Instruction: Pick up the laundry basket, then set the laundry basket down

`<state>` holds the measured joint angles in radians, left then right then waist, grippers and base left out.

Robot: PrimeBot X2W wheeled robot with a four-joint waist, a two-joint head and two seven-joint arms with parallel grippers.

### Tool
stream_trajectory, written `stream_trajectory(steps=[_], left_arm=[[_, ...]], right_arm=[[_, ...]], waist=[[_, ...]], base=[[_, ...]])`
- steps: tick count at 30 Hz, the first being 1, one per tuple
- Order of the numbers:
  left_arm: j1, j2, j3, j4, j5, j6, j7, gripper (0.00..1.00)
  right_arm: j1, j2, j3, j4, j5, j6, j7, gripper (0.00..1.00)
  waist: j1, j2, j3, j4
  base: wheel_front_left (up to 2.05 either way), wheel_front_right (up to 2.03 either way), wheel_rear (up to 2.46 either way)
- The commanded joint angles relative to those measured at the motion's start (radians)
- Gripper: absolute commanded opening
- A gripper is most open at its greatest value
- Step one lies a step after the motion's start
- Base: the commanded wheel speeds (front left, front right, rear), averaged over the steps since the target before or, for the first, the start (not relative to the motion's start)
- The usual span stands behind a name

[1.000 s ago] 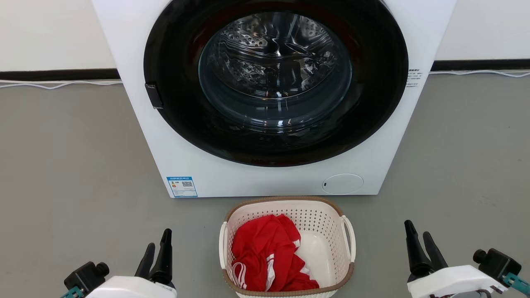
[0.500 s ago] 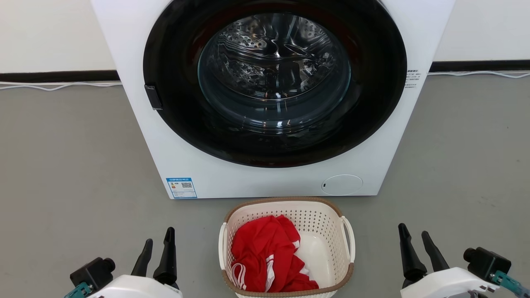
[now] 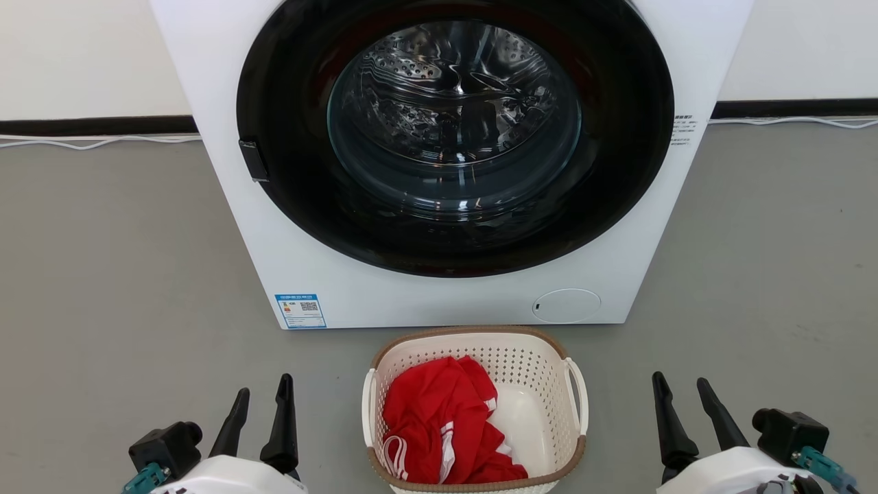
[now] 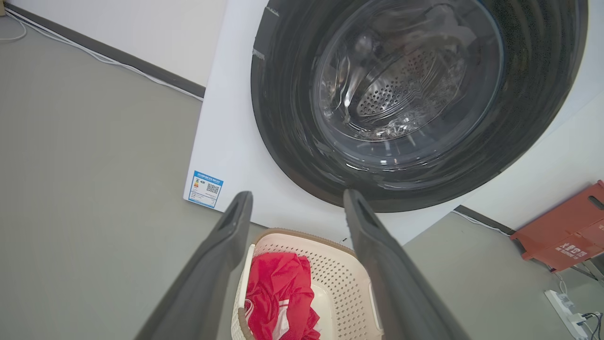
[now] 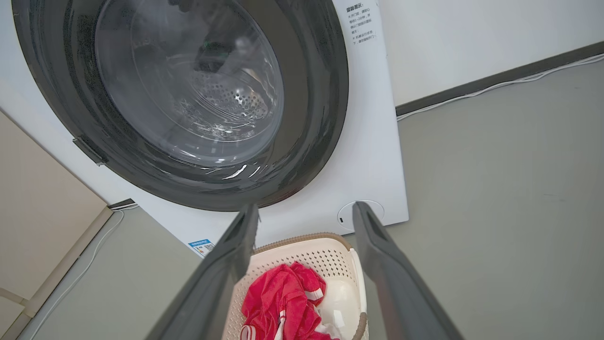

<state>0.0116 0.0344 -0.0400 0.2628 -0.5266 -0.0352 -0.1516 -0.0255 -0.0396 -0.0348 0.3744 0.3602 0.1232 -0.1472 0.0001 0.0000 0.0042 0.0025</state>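
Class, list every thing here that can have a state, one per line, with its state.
laundry basket: upright on the floor, ungripped.
red garment: crumpled inside the basket.
washing machine door: shut.
left pincer: open, empty.
right pincer: open, empty.

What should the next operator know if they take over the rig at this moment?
Left gripper: open, empty, to the left of the basket, not touching it.
Right gripper: open, empty, to the right of the basket, not touching it.
The basket stands on the floor in front of the washing machine, with a red garment inside.
Done: nothing; the basket is not yet gripped.
Left: grip the handles, lift, set down.
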Motion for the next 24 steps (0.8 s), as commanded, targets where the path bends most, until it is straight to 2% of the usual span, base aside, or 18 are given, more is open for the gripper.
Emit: stream_trajectory(steps=[1, 24], left_arm=[[-0.016, 0.01, 0.017, -0.03, 0.029, 0.011, -0.014, 1.0], [-0.007, 0.014, -0.005, -0.045, 0.297, 0.031, -0.081, 1.0]], right_arm=[[-0.046, -0.01, 0.019, -0.018, -0.033, 0.005, -0.018, 1.0], [-0.049, -0.01, 0.022, 0.016, -0.337, 0.007, -0.086, 1.0]], waist=[[0.0, 0.0, 0.0, 0.0], [0.0, 0.0, -0.002, 0.001]], base=[[0.0, 0.0, 0.0], [0.0, 0.0, 0.0]])
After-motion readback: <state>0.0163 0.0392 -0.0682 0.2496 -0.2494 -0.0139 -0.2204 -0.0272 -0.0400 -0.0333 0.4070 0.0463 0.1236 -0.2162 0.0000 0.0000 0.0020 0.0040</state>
